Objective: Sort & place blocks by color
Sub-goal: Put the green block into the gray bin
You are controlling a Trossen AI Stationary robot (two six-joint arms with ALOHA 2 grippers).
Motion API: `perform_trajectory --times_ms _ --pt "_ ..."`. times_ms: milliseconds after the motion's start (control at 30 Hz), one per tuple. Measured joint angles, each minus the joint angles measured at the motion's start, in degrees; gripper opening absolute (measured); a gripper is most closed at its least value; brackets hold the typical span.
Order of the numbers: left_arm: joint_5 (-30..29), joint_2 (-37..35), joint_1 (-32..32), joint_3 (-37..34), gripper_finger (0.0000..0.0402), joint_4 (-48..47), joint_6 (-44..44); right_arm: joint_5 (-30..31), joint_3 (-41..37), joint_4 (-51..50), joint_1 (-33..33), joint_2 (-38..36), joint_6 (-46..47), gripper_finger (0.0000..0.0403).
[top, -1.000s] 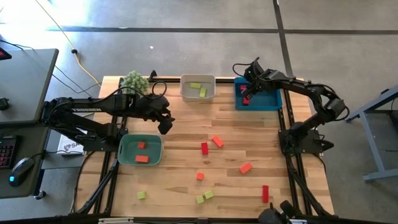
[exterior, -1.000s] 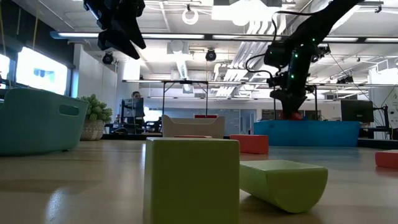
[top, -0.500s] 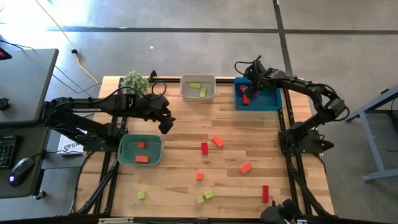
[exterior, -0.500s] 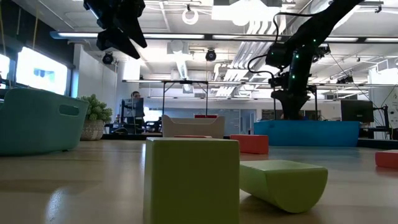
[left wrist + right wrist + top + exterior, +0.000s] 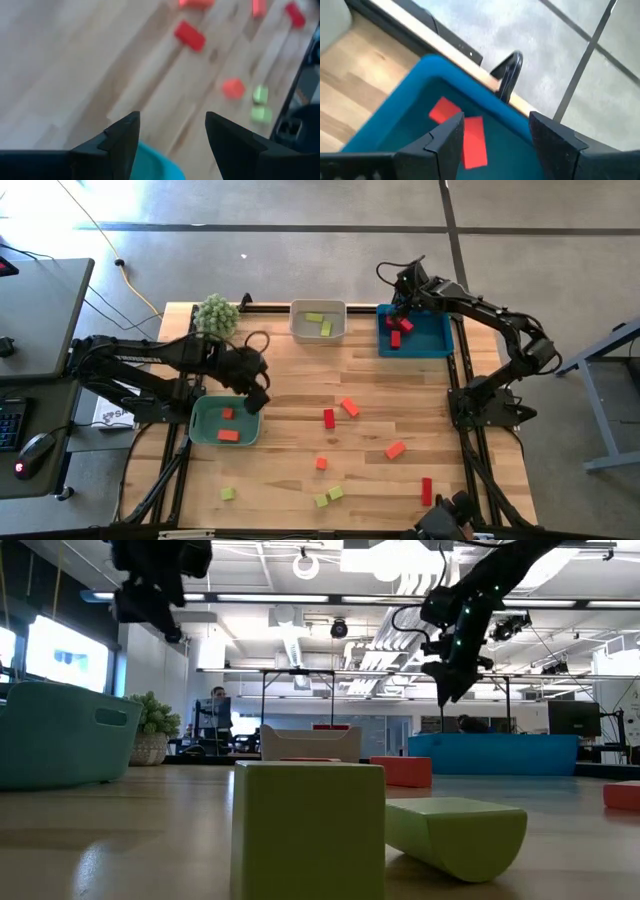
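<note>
Left end effector (image 5: 255, 396) has swung from mid-worktop back over the teal bin's (image 5: 203, 438) rim, fingers apart, empty. The dark red block (image 5: 328, 418) lies at its 4 o'clock, long axis 12-to-6, nearer it than the open right end effector (image 5: 403, 302).

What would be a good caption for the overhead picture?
Two arms sorting blocks: the open right gripper above red blocks in the blue tray, the open left gripper over the green tray.

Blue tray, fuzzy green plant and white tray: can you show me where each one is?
blue tray (image 5: 437, 340), high view, on its bare floor right of the red blocks.
fuzzy green plant (image 5: 215, 312), high view, on the middle of its leafy ball.
white tray (image 5: 318, 332), high view, on its near rim.
</note>
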Motion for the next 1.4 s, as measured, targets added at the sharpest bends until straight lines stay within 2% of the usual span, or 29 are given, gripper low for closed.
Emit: perform_trajectory --times_ms 267,633,967,1167,1400 --pt "0.03 0.00 -12.83 0.00 0.0216 -4.38 -5.24 -0.19 4.56 -0.36 0.00 0.00 -1.75 0.0211" --pt "-2.63 0.19 -33.04 0.00 0.0216 -5.40 -23.27 -0.17 5.71 -1.39 0.05 -0.02 0.55 0.0211" --pt "-4.25 4.61 -50.48 -0.02 0.0216 -5.31 -39.08 -1.47 5.71 -4.91 0.11 -0.02 6.24 0.0211" --pt "-4.34 9.53 -57.66 -0.02 0.0216 -4.88 -44.92 -5.51 5.71 -6.61 0.11 0.00 9.67 0.0211" --pt "-8.17 16.32 -61.48 -0.02 0.0216 -2.31 -47.28 -7.67 5.71 -8.28 0.12 -0.01 10.52 0.0211"
